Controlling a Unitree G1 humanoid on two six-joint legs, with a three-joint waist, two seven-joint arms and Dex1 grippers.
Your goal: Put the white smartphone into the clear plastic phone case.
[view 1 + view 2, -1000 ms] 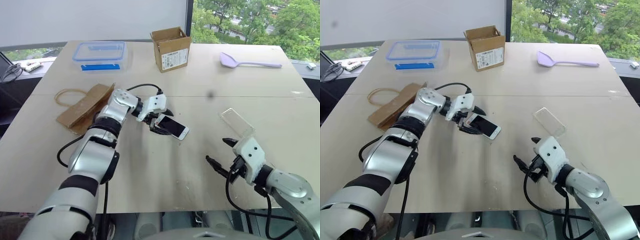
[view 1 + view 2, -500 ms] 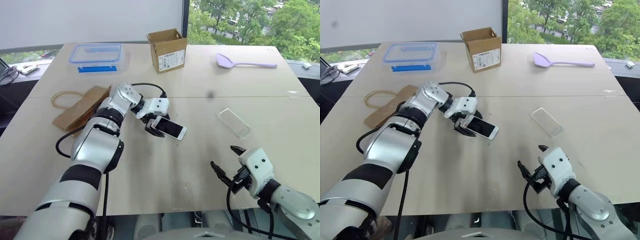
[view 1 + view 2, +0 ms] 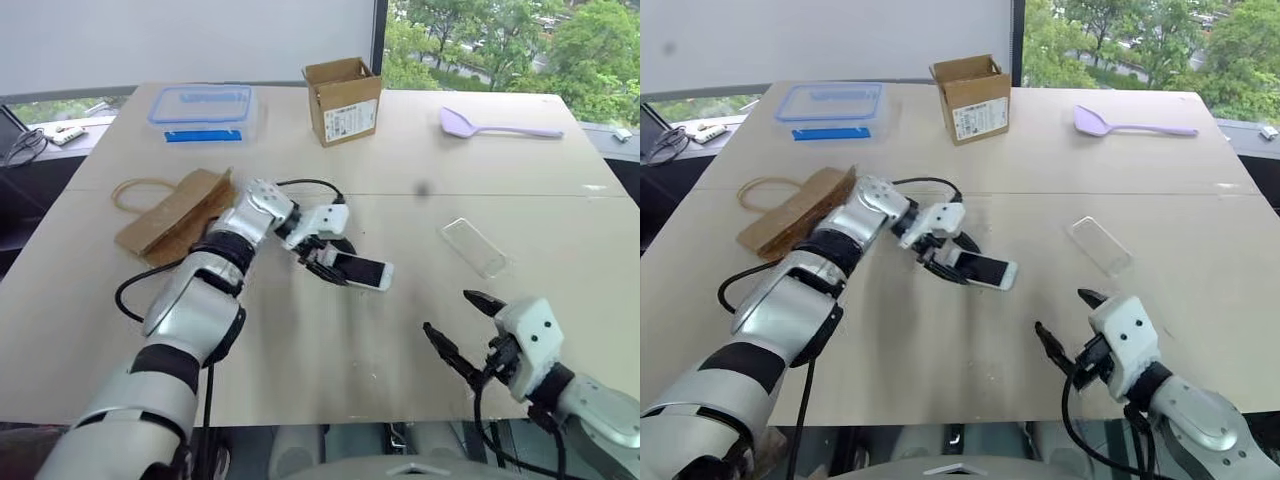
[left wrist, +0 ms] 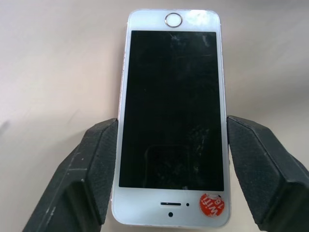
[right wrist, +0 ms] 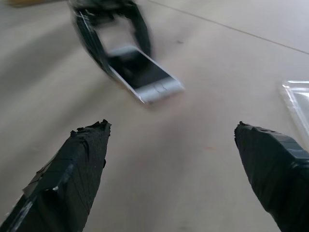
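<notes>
The left gripper [image 3: 330,262] holds the white smartphone [image 3: 362,271] between its 2 fingers [image 4: 91,169] at the frame centre, above the tabletop [image 3: 300,340]. The clear plastic phone case [image 3: 473,247] lies at centre right. The right gripper [image 3: 462,328], lower right, has fingers spread wide, empty.

White smartphone [image 3: 362,271]: slim, black screen up, white bezels, round home button at the far end, small orange sticker by the earpiece; near the table's middle, clamped at its long edges between two black fingers. Clear plastic phone case [image 3: 473,247]: transparent shell, lying flat, well apart to the right
</notes>
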